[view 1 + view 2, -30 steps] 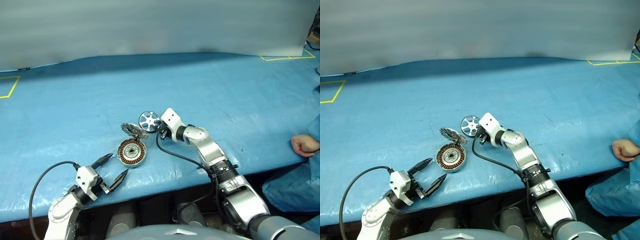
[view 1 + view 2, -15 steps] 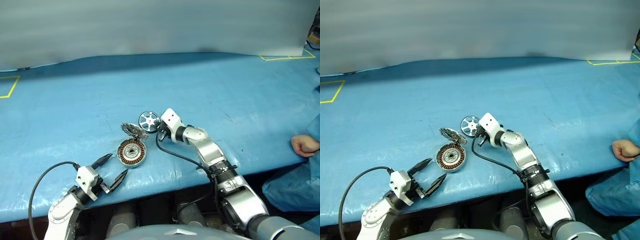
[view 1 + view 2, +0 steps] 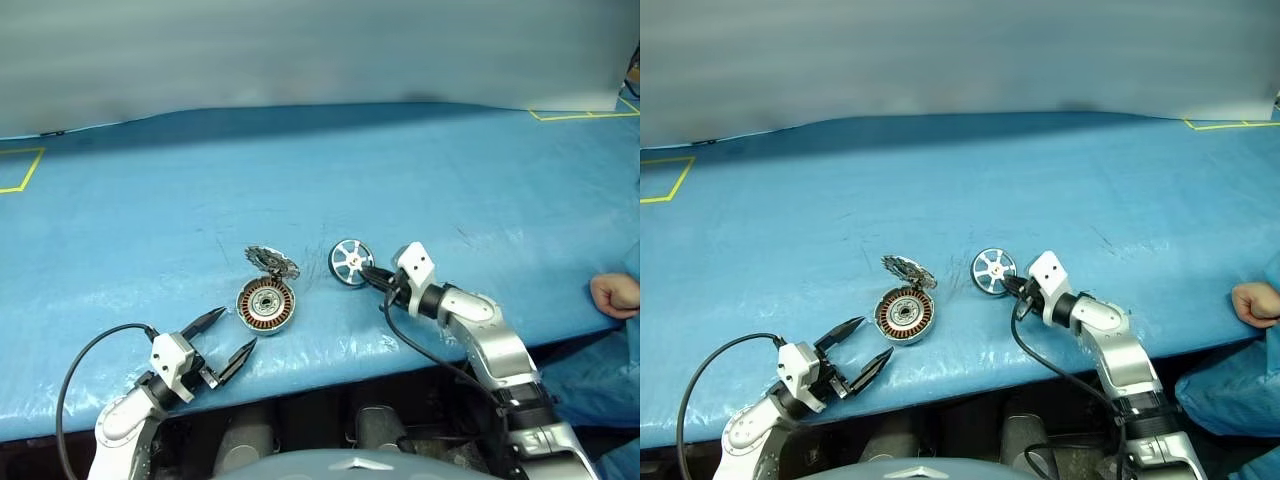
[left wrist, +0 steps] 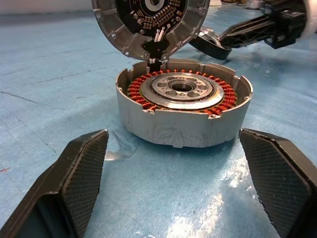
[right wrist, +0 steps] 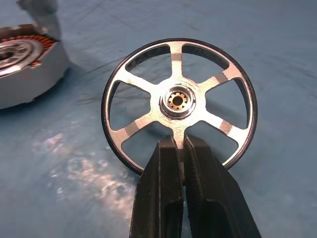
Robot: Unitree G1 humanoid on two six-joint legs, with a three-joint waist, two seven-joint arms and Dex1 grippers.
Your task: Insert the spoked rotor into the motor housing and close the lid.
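The spoked rotor (image 5: 179, 103), a dark ring with pale spokes and a hub, is held tilted, right of the motor housing (image 3: 265, 305). My right gripper (image 5: 178, 145) is shut on one spoke of it. The housing is a squat grey puck with copper windings (image 4: 225, 101) around a silver centre. Its lid (image 3: 272, 262) is hinged up and open at the far side, underside showing (image 4: 148, 22). My left gripper (image 3: 228, 335) is open near the table's front edge, its two fingers (image 4: 84, 168) pointing at the housing from a short way off.
A blue cover lies over the table (image 3: 420, 170). A person's hand (image 3: 615, 295) rests at the right edge. Yellow tape marks lie at the far left (image 3: 15, 170) and far right (image 3: 580, 115). The front edge runs just below both grippers.
My right gripper has closed on the rotor and carried it right and nearer the front edge, away from the lid. The left gripper and housing have stayed put.
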